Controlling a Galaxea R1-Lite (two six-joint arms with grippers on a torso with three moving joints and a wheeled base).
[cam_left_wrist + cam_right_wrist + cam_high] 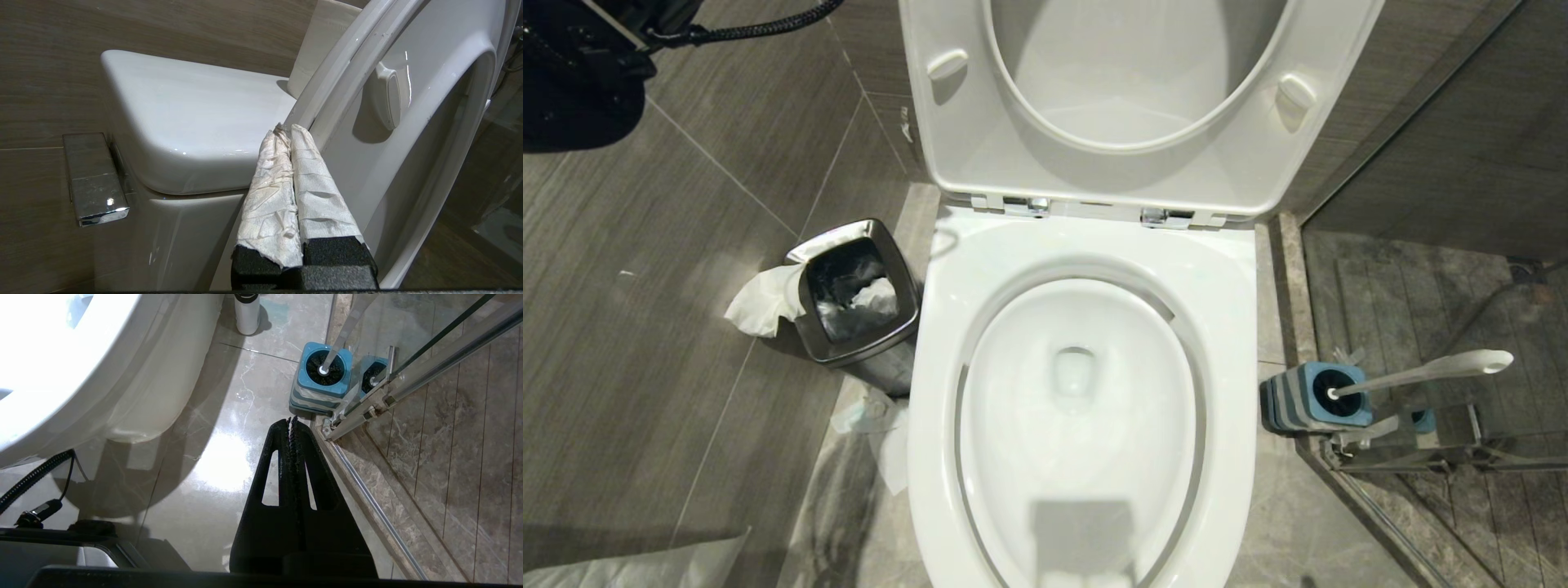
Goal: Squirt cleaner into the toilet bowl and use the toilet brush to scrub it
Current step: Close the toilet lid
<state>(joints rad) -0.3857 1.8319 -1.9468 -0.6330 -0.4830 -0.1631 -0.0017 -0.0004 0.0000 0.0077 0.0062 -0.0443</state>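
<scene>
The toilet bowl (1232, 343) fills the middle of the head view, with its seat (964, 139) and lid raised. On the floor to its right, the toilet brush (1429, 371) stands with its black head in a blue-topped holder (1290, 408). My left gripper (286, 128) is shut and empty. Its paper-wrapped fingers (318, 192) lie by the edge of the raised seat (408, 134), beside the tank (184, 122). My right gripper (291, 421) is shut and empty. It hangs low over the floor just short of the holder (320, 392) and the brush (327, 367). No cleaner shows.
A steel waste bin (858, 294) with tissue (764, 302) spilling out stands left of the bowl. A glass shower door frame (1421, 457) runs just behind the holder. A chrome flush lever (94, 179) sticks out by the tank. A white cylinder with a black band (246, 312) stands near the toilet base.
</scene>
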